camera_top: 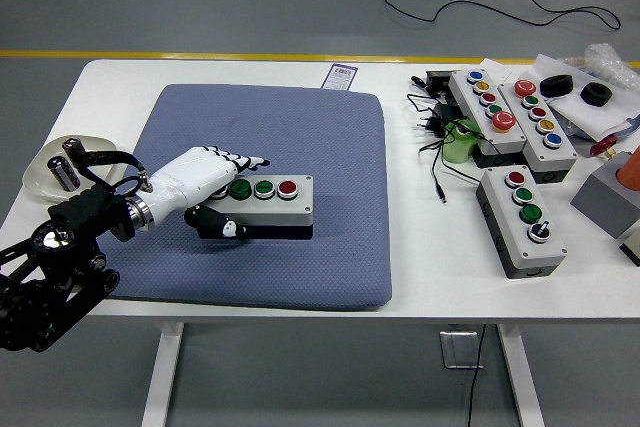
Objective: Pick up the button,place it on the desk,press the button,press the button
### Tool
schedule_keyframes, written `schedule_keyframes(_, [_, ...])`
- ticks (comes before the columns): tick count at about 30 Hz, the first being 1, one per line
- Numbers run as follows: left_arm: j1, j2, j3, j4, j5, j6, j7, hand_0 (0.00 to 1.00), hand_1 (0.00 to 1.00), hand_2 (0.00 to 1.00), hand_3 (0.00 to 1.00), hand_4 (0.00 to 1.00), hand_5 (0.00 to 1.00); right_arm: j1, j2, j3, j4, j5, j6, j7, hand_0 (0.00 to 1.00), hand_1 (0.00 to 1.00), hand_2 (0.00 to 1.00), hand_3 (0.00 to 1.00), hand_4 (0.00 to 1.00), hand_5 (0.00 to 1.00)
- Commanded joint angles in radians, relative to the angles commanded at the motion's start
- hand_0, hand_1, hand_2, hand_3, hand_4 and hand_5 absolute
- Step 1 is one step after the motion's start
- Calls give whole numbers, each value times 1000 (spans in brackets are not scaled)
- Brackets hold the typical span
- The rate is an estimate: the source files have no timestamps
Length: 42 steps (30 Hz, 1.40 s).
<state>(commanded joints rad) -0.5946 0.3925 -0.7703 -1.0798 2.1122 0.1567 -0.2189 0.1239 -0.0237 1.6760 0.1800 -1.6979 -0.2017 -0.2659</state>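
A grey button box (275,209) with two green buttons and one red button lies on the blue pad (300,127). My left hand (245,195), white with a black thumb, is open around the box's left end. Its fingers (240,160) stretch along the far top edge and the thumb (220,224) is at the near side. The box looks level on the pad. The right hand is out of view.
A white dish (40,172) with two batteries sits at the left edge. At the right are several more button boxes (520,219), black cables (435,147), a green object (462,139) and a grey block (605,197).
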Motion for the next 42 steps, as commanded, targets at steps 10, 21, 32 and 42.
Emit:
schedule_keyframes(10, [108, 15, -215, -281, -49, -53, 67, 944, 938, 993, 988, 975, 725, -2, -1, 5, 0, -4, 1, 1, 652, 653, 675, 590, 433, 285])
schedule_keyframes(21, [146, 5, -181, -512, -65, -31, 358, 2, 2, 2, 635, 693, 998, -2, 0, 3, 0, -1, 2, 1, 652, 653, 675, 590, 433, 284])
schedule_keyframes(32, [129, -2, -151, -504, -109, -251, 523, 2, 2, 2, 649, 644, 998, 0, -1, 0, 0, 1, 2, 1, 652, 652, 675, 590, 433, 284])
schedule_keyframes(42, [138, -4, -121, -483, -109, -280, 545, 2, 2, 2, 672, 623, 998, 0, -1, 1, 0, -5, 2, 0, 651, 652, 674, 589, 432, 284])
